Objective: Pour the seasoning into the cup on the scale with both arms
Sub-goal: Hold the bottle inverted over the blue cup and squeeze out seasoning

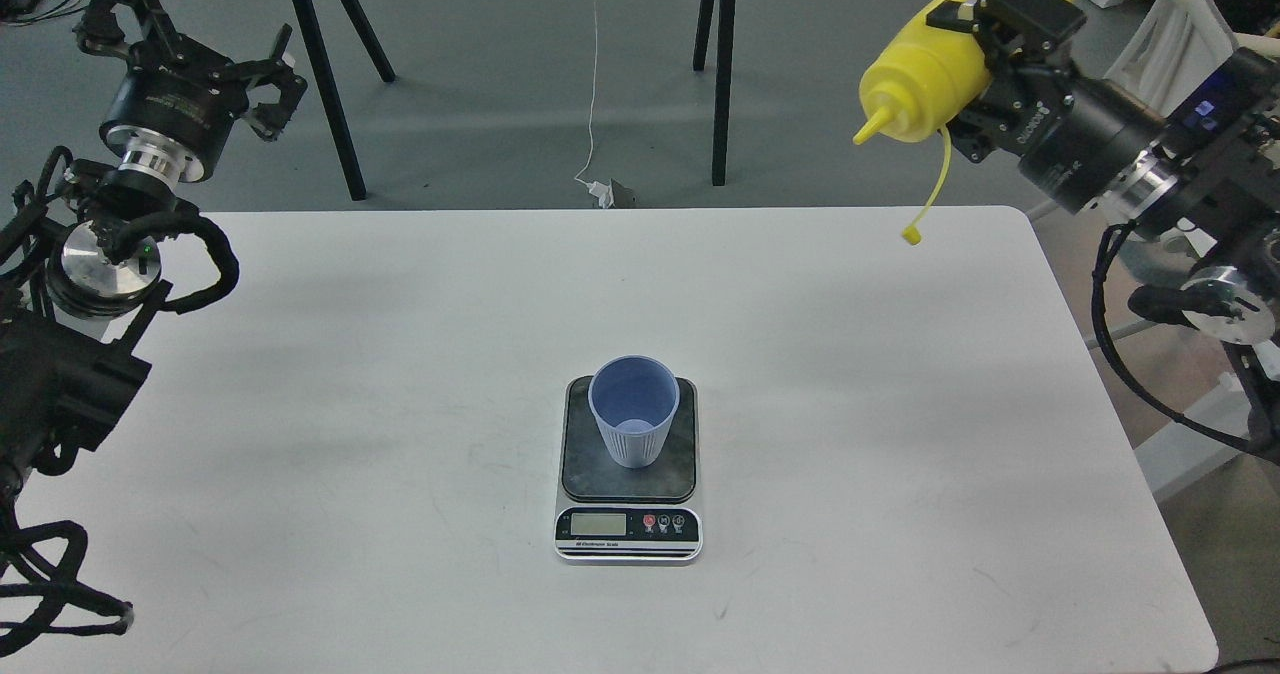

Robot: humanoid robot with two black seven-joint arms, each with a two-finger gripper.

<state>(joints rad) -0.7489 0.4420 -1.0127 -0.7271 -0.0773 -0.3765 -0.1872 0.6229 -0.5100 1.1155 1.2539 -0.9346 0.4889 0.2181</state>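
Note:
The light blue cup [633, 422] stands upright on the dark plate of the scale [628, 474] at the table's middle front. My right gripper [985, 39] is shut on the yellow seasoning bottle [925, 79], held high over the table's far right corner. The bottle is tilted with its nozzle [866, 133] pointing down-left, and its tethered cap [911, 237] hangs below. The bottle is well to the right of and behind the cup. My left gripper [215, 49] is open and empty, raised beyond the table's far left corner.
The white table [400, 354] carries only the scale and cup. A black-legged table [330, 84] stands behind on the grey floor. A white chair [1165, 154] and a second white table edge [1250, 244] stand at the right.

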